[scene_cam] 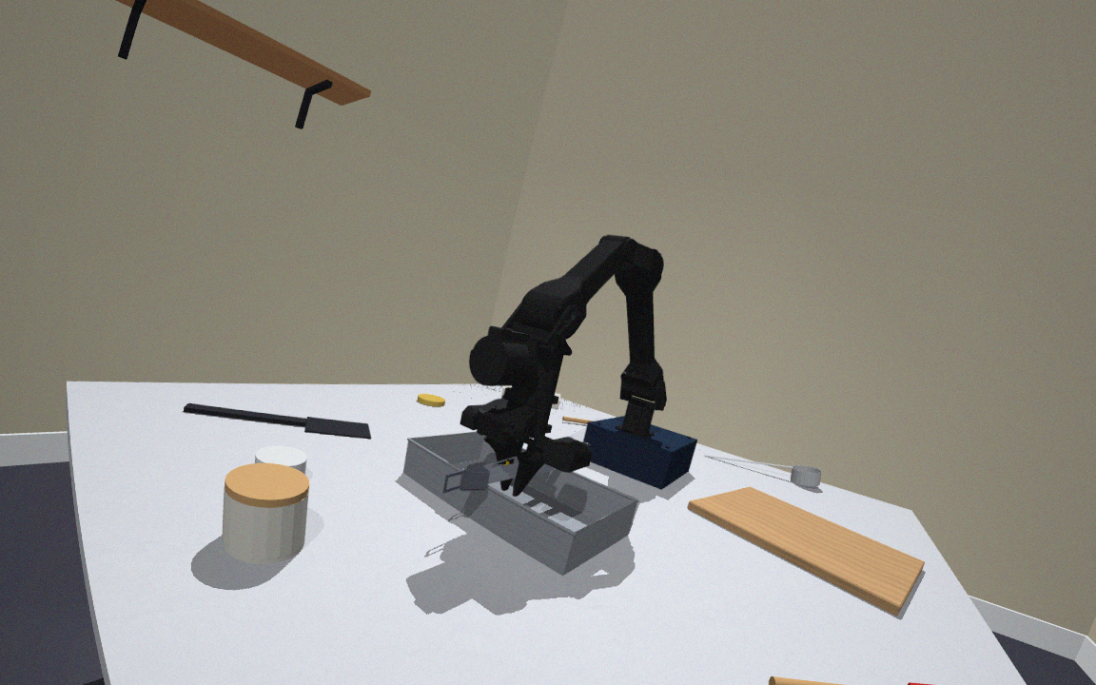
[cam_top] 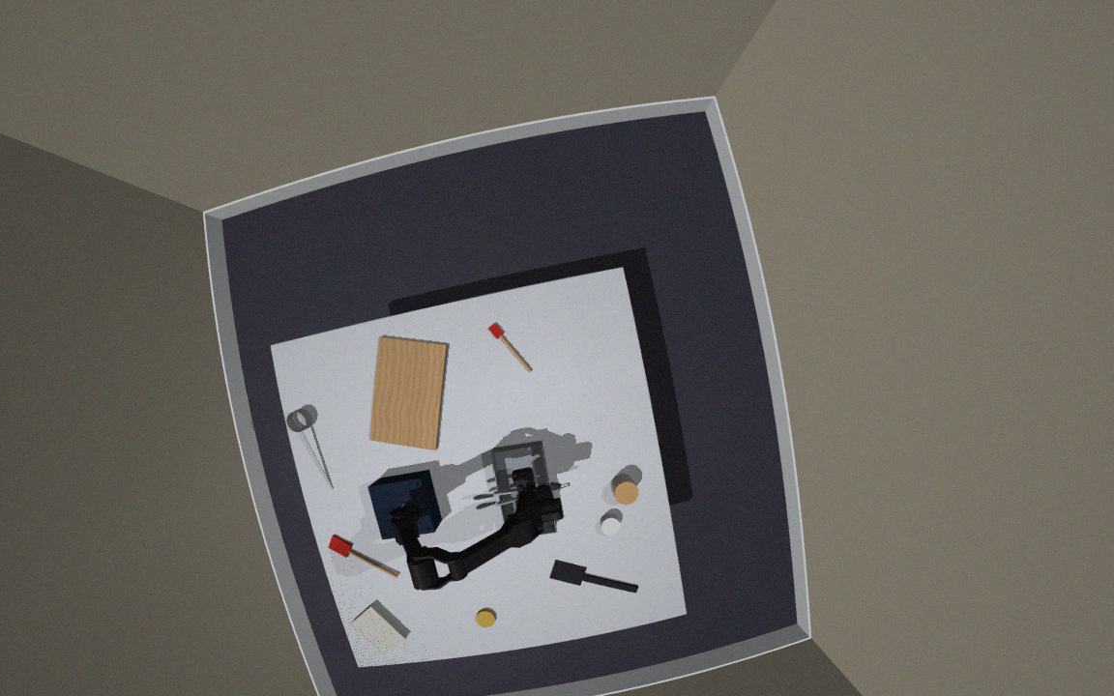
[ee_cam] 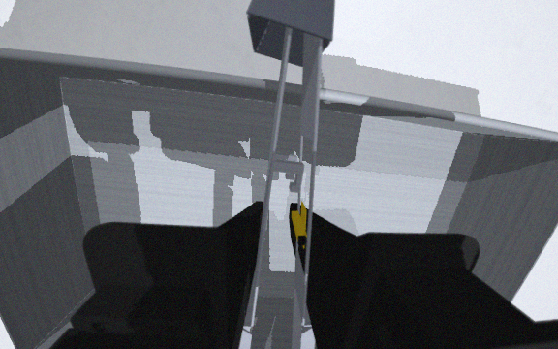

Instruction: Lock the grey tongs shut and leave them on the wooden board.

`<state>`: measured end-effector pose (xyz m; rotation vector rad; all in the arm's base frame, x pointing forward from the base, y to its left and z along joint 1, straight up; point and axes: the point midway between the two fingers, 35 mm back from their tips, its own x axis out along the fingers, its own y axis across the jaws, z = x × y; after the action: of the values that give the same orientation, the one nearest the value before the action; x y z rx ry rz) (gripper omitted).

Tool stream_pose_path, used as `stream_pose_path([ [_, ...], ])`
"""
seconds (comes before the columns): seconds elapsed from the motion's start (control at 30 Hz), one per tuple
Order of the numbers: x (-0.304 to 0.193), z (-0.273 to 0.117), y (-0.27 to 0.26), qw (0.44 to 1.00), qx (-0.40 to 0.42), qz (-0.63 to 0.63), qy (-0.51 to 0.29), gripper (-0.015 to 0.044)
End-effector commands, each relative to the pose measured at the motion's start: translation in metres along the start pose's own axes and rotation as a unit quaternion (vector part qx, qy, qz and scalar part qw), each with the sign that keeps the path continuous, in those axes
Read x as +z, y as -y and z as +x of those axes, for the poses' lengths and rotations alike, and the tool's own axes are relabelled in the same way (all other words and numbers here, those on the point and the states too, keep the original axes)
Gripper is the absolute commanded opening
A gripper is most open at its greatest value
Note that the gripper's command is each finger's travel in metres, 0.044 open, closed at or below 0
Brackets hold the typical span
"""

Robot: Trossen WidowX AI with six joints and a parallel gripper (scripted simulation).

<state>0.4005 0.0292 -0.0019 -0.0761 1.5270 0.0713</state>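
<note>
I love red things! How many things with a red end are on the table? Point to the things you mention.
2: one (cam_top: 339, 545) beside the blue block, another (cam_top: 496, 331) right of the wooden board, seen from the top.

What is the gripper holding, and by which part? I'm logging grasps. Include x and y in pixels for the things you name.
The gripper (scene_cam: 511, 490) (ee_cam: 276, 208) is closed on the grey tongs (scene_cam: 474, 477) (ee_cam: 283, 87), by both arms, between hinge and tips.

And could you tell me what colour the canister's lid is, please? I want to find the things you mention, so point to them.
Light orange-brown (cam_top: 626, 493) (scene_cam: 266, 482); exterior view.

Black, angular gripper fingers (cam_top: 526, 486) (scene_cam: 512, 485) pinch the long-armed grey metal tongs (cam_top: 488, 497) (scene_cam: 475, 478) (ee_cam: 311, 97) above the rectangular grey metal roasting tin (cam_top: 517, 446) (scene_cam: 526, 528) (ee_cam: 13, 213) on the white worktop (cam_top: 561, 320) (scene_cam: 194, 630) (ee_cam: 541, 53).
</note>
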Motion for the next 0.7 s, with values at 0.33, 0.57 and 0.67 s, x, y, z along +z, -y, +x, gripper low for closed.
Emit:
stream_pose_path([
  [0.33,0.000,0.000,0.000,1.000,0.000,0.000,0.001,-0.0090],
  [0.57,0.001,-0.003,0.000,1.000,0.001,0.000,0.001,-0.0150],
  [0.67,0.004,-0.027,0.000,1.000,0.001,0.000,0.000,-0.0150],
])
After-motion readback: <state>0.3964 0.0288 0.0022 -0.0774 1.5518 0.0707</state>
